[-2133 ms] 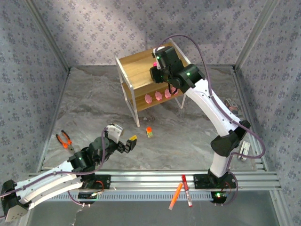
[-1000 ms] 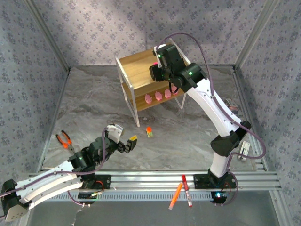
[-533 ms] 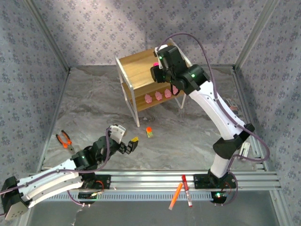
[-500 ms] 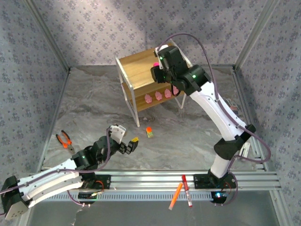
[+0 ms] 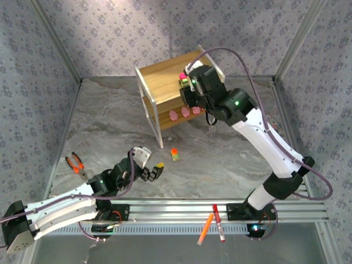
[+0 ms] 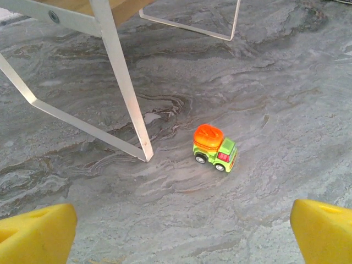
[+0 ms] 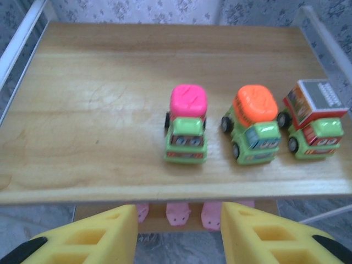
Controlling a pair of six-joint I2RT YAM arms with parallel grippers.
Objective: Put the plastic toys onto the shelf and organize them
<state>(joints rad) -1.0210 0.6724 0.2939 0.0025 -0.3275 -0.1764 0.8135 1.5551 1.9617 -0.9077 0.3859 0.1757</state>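
Left gripper point(image 6: 179, 235) low over the table point(image 6: 286, 110), jaws wide, empty. Orange-topped loose truck point(image 6: 214, 147) near the shelf leg point(image 6: 124, 82), clear floor around it. Right gripper point(image 7: 179, 231) partly open, empty, at the top board's point(image 7: 93, 126) front edge. Three trucks point(image 7: 254, 129) abreast there, left half free. Grey-topped truck's point(image 7: 313, 124) side print is blurred. Pigs point(image 7: 177, 213) sit below.

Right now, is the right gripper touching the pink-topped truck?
Apart. Right wrist view: the right gripper hangs open short of the pink-topped truck, with bare shelf board between them.
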